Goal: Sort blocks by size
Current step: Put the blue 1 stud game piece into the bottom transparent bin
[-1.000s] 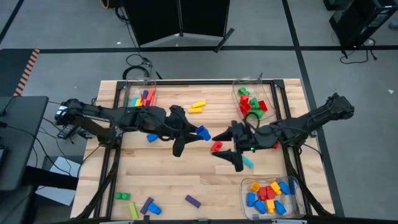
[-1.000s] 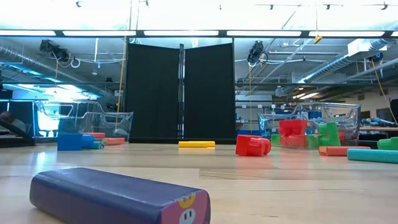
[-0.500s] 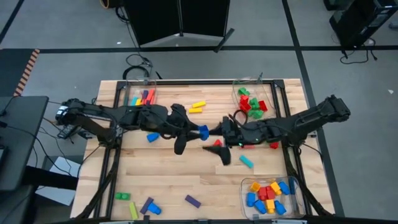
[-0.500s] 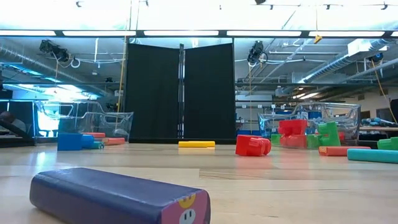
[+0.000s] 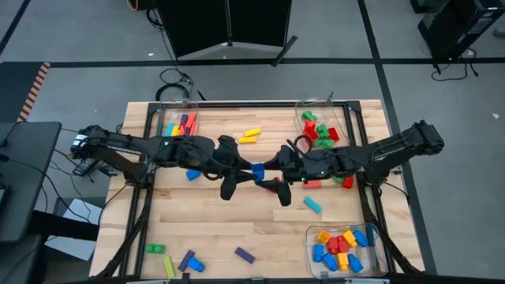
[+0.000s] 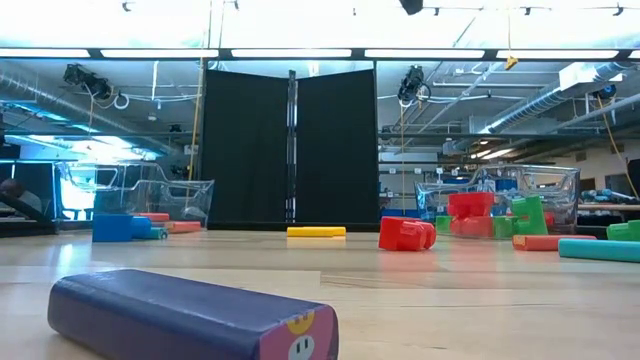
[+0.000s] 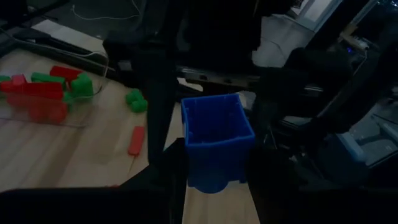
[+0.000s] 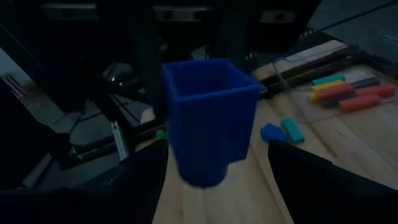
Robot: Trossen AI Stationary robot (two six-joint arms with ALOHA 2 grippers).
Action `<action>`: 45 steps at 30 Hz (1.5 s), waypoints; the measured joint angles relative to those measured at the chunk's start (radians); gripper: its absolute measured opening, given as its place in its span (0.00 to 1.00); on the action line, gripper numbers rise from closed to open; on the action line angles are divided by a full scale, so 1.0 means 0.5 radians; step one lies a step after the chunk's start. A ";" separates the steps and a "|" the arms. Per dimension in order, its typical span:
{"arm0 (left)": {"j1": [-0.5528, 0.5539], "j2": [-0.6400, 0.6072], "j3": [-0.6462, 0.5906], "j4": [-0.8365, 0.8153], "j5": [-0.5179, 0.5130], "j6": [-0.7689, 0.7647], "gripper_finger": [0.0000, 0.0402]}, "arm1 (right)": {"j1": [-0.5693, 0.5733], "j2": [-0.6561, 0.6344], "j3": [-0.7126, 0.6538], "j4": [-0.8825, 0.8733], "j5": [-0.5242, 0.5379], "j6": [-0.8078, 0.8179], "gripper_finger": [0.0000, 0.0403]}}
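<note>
My left gripper [image 5: 249, 170] is over the table's middle, shut on a small blue block [image 5: 257, 170]. In the left wrist view the block's [image 7: 214, 140] hollow end faces up toward the camera. My right gripper [image 5: 271, 178] is open and faces it from the right. In the right wrist view its fingers [image 8: 134, 186] stand on either side of the same block [image 8: 208, 124]. I cannot tell whether they touch it. Loose blocks lie on the table: yellow [image 5: 250, 136], blue [image 5: 193, 175], red [image 5: 312, 184], teal [image 5: 313, 205]. My left gripper pinches the blue block by two opposite side walls [image 7: 189, 165] between its two fingers. The fingers come roughly level from the table's left. The block is lifted clear of the table, and its free end sticks out toward my right gripper.
Clear bins stand at the far left [image 5: 180, 122], far right [image 5: 319, 126] and near right [image 5: 343, 248], each holding blocks. More blocks lie near the front edge: green [image 5: 155, 248], purple [image 5: 244, 255]. A purple bar [image 6: 190, 320] lies close in the low view.
My right gripper has moved toward the table's left and a little toward the far edge. It has left the red and teal blocks behind on the table and come up to the blue block, open. My left gripper has kept the block almost still.
</note>
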 joint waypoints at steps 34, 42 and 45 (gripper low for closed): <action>0.011 0.095 0.004 0.141 -0.019 0.102 0.47 | -0.044 0.052 0.000 0.127 -0.271 -0.048 0.39; 0.031 0.070 0.001 0.162 -0.030 0.309 0.59 | -0.042 -0.048 -0.002 -0.114 -0.271 0.079 0.38; 0.043 0.043 0.003 0.163 -0.024 0.280 0.59 | -0.041 -0.144 -0.002 -0.322 -0.270 0.175 0.38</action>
